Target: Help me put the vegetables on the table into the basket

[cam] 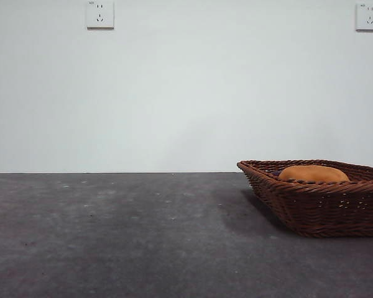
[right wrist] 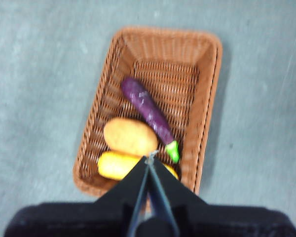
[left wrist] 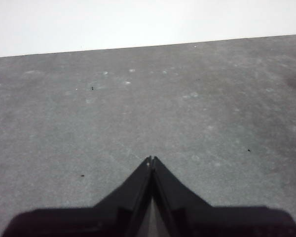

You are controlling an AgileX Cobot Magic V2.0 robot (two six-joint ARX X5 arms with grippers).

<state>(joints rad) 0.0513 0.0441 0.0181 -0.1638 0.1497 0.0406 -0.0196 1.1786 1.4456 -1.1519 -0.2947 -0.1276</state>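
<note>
Dark grey speckled table (cam: pixel 112 236) — only the wicker basket (cam: pixel 323 208) on it.

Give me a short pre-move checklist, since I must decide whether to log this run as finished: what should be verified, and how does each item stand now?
1. Potato in the basket: ok.
2. Corn cob in the basket: ok, partly hidden by the right gripper.
3. Eggplant in the basket: ok, lying beside the potato.
4. No vegetables left on the table: ok in the parts these views show.
5. Right gripper empty: ok, jaws shut on nothing, above the basket.
6. Left gripper empty: ok, shut over bare table.
</note>
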